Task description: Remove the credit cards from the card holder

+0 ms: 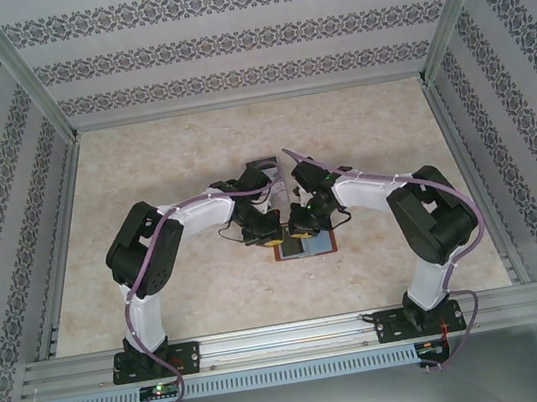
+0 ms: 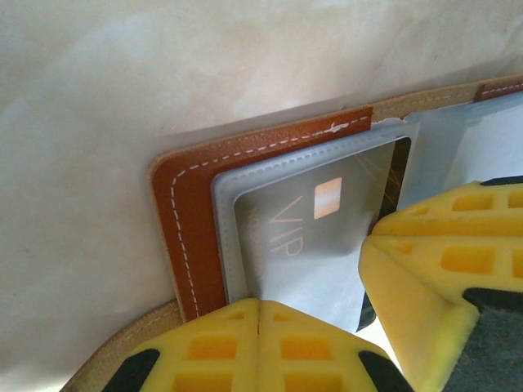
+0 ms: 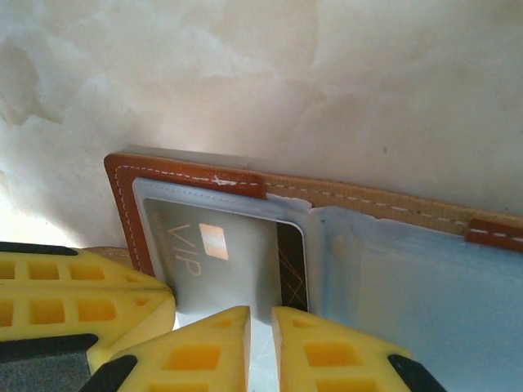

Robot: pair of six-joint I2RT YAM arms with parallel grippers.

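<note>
The card holder lies open on the table between both arms, reddish-brown leather with pale blue-grey pockets. In its left pocket sits a grey credit card marked VIP, and its dark edge peeks out of the pocket. My left gripper is shut, its tips pressed together at the pocket's near edge with nothing visible between them. My right gripper hovers at the VIP card's near edge, jaws a narrow gap apart. Its fingers cover the holder's right part in the left wrist view.
A clear rectangular tray stands just behind the two wrists. The two grippers crowd together over the holder, the left one's fingers right beside the right one's. Patterned walls and metal rails box in the pale table.
</note>
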